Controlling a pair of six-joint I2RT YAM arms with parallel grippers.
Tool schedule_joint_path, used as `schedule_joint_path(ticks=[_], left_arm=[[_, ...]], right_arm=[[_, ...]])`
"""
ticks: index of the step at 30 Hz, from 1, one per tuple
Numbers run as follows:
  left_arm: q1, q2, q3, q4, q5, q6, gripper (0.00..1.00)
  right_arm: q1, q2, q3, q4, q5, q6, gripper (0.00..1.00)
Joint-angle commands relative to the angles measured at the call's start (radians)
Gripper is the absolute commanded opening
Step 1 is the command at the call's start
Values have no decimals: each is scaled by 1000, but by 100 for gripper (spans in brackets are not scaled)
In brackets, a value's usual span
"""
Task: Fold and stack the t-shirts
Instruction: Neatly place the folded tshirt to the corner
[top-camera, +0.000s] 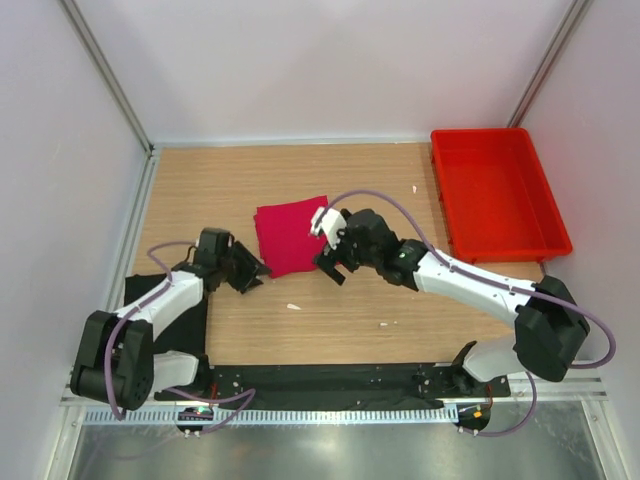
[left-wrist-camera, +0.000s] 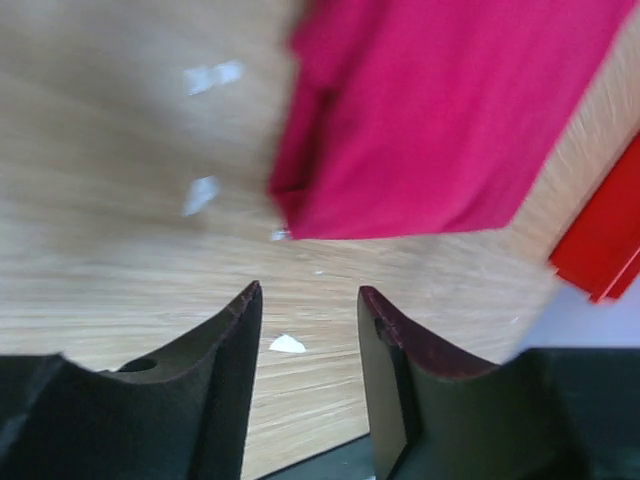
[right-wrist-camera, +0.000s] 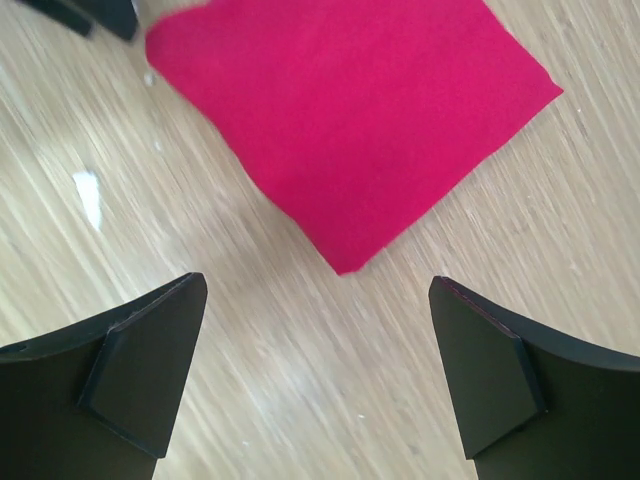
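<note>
**Inspector:** Left side?
**Assistant:** Black t-shirt (top-camera: 195, 325) lies at the tabletop's left edge. Left gripper (top-camera: 245, 268) is near the crimson t-shirt (top-camera: 288, 235), jaws narrowly parted, empty.
**Inspector:** Rightward?
**Assistant:** Crimson t-shirt lies folded mid-tabletop. Right gripper (top-camera: 332, 270) is beside its near right corner, jaws wide, empty. Red tray (top-camera: 545, 245) is at the far right corner.

Overhead looks down; both close wrist views share the t-shirt (right-wrist-camera: 350, 130).
</note>
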Motion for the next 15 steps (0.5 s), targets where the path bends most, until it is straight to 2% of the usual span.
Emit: schedule_joint_path(ticks=[1, 3, 7, 11, 12, 15], left_arm=[[64, -32, -105, 269, 109, -255, 46], [75, -29, -119, 315, 112, -303, 49], [80, 20, -120, 334, 107, -346, 53], [81, 86, -166, 434, 120, -427, 51], [83, 95, -177, 458, 120, -435, 48], [83, 105, -174, 428, 121, -432, 43]], right_arm=[[11, -68, -81, 143, -4, -310, 100], [45, -85, -142, 168, -23, -430, 100], [79, -53, -144, 191, -39, -457, 100], [110, -36, -195, 270, -85, -550, 100], [113, -28, -224, 328, -110, -587, 100], [128, 35, -238, 398, -163, -648, 100]])
